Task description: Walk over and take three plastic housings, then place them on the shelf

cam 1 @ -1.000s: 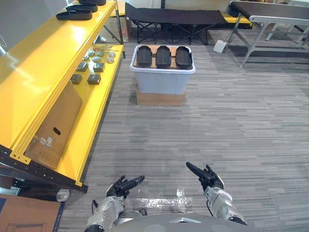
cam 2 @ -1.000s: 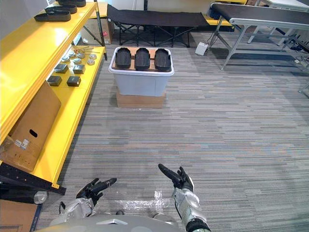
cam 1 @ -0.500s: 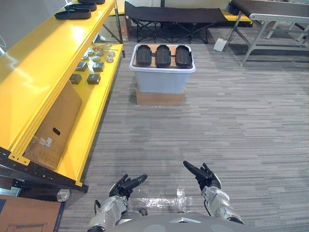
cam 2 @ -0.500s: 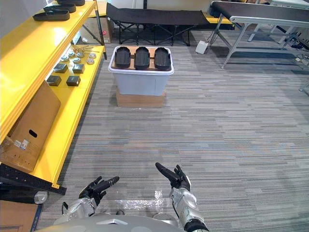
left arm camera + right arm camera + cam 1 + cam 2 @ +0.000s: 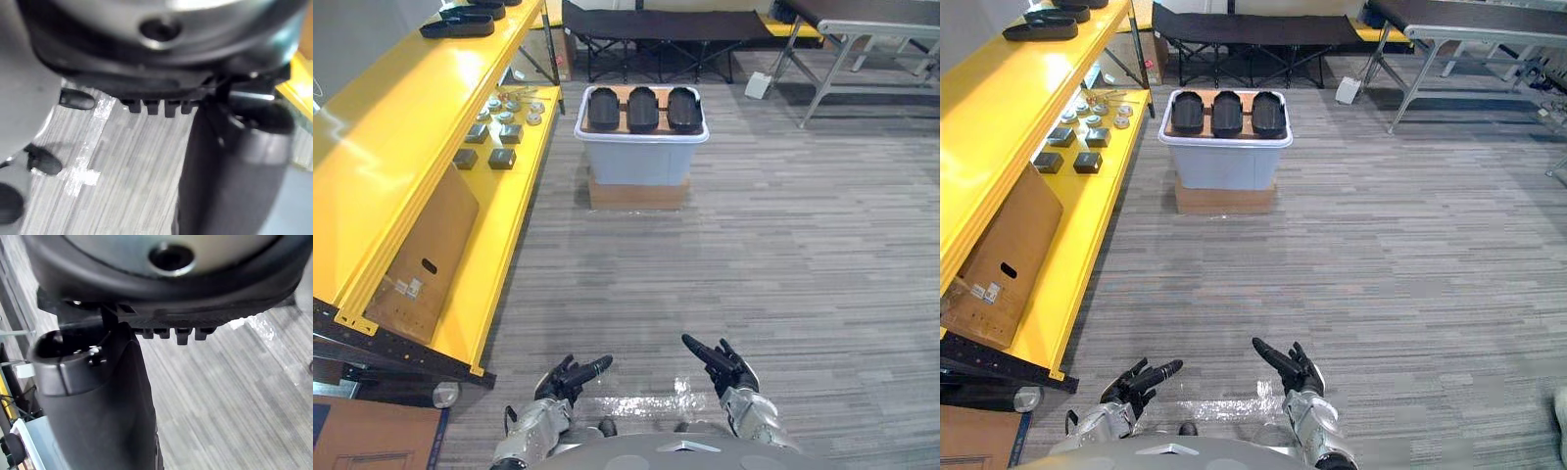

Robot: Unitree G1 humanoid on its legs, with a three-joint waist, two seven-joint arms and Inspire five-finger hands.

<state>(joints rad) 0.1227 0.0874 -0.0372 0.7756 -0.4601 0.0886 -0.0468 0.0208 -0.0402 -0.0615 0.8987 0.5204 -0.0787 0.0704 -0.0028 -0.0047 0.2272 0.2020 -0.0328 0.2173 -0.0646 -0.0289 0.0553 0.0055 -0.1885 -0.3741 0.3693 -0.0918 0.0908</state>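
Three black plastic housings (image 5: 643,108) lie side by side on a brown board atop a pale grey tub (image 5: 641,162), far ahead on the carpet. The tub stands on a flat cardboard box (image 5: 639,196). The yellow shelf (image 5: 421,127) runs along the left; more black housings (image 5: 458,24) rest on its top level at the far end. My left hand (image 5: 570,376) and right hand (image 5: 722,362) hang low near the bottom of the head views, fingers straight and holding nothing, well short of the tub.
Small metal parts and dark blocks (image 5: 501,122) lie on the shelf's lower level, with a cardboard box (image 5: 421,257) nearer me. A black folding cot (image 5: 656,29) stands behind the tub. A grey metal table frame (image 5: 862,44) is at the far right.
The whole scene has slid slightly as the camera moved; the tub sits a little higher in the picture. Both hands stay low and open.
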